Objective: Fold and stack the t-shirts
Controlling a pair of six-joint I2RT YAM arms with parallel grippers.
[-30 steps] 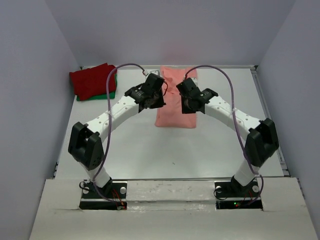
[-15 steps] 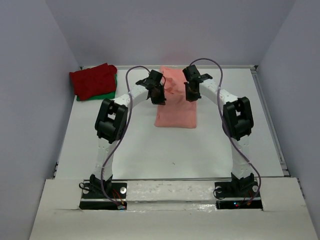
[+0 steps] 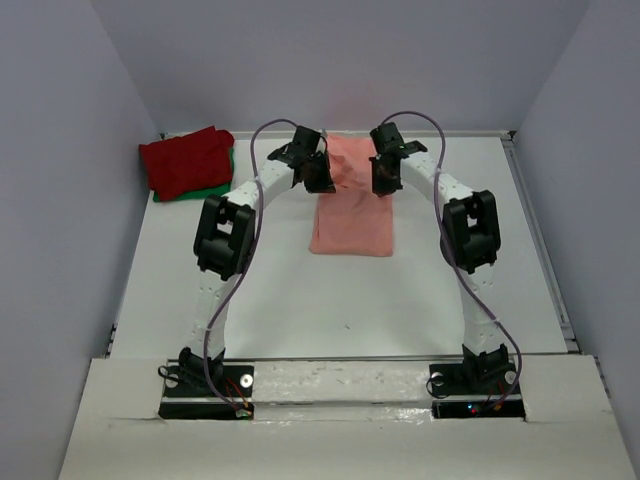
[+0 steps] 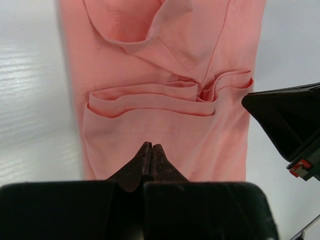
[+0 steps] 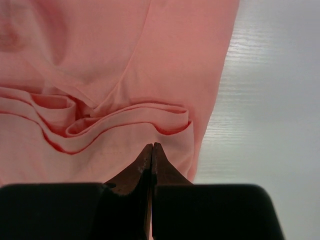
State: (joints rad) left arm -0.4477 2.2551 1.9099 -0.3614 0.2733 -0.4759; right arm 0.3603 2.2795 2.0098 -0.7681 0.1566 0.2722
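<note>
While both arms arch high over the white table, their wrists tip down onto the far half of the salmon-pink cloth t-shirt. It lies as a long narrow strip in the middle of the table, running from the back edge toward the arms, with its near end flat on the surface.

The left gripper comes down on the shirt's left side and the right gripper on its right side, close to that edge, so the two face each other across the cloth. Each claw has its dark fingers pressed tight together, tip against tip with no gap showing. The tips sit right over the pink fabric, but I can't tell whether either one has a bit of cloth nipped in it.

Just beyond the fingertips, a ridge of bunched folds runs across the shirt's width, two or three soft pleats stacked on each other, and past that the fabric rumples toward the back.

Over in the far-left corner, the dark red folded t-shirt sits on top of the green folded t-shirt, only a sliver of green showing at its near and right edges. That pair lies well apart from the pink one.
</note>
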